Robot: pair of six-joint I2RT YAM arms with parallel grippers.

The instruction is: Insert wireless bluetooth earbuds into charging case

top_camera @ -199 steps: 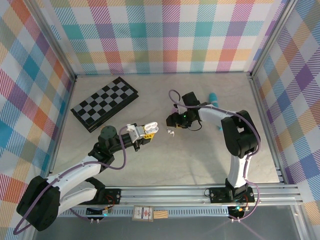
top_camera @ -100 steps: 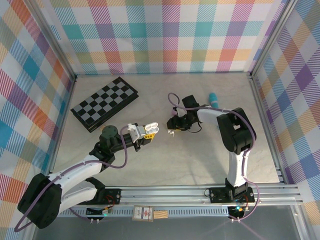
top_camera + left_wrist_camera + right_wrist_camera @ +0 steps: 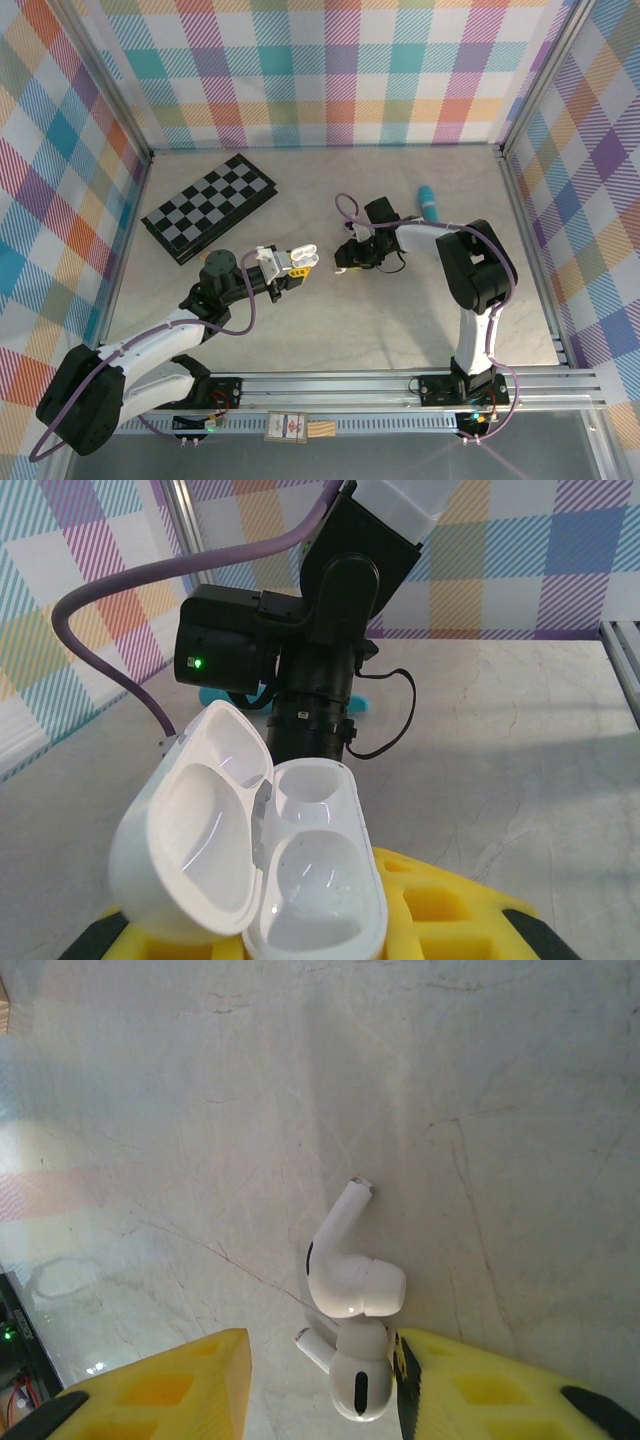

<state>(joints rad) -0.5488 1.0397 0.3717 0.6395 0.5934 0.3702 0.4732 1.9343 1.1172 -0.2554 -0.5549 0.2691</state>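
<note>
My left gripper [image 3: 297,262] is shut on the white charging case [image 3: 310,880], held above the table with its lid [image 3: 190,830] swung open to the left and both wells bare. The case [image 3: 299,260] sits just left of my right gripper [image 3: 343,262]. Two white earbuds lie touching on the marble in the right wrist view: one [image 3: 350,1278] with its stem pointing away, the other [image 3: 358,1382] closer in, resting against the right yellow finger [image 3: 500,1390]. My right gripper [image 3: 320,1390] is open, low over the table, its fingers on either side of the nearer bud.
A folded chessboard [image 3: 208,207] lies at the back left. A small teal object [image 3: 427,200] rests behind the right arm. The right wrist's black body [image 3: 300,650] hangs directly beyond the case. Plaid walls and metal rails enclose the table [image 3: 400,320].
My right gripper has shifted slightly to the front and lower toward the earbuds, uncovering more of the teal object. The left arm and case have barely moved.
</note>
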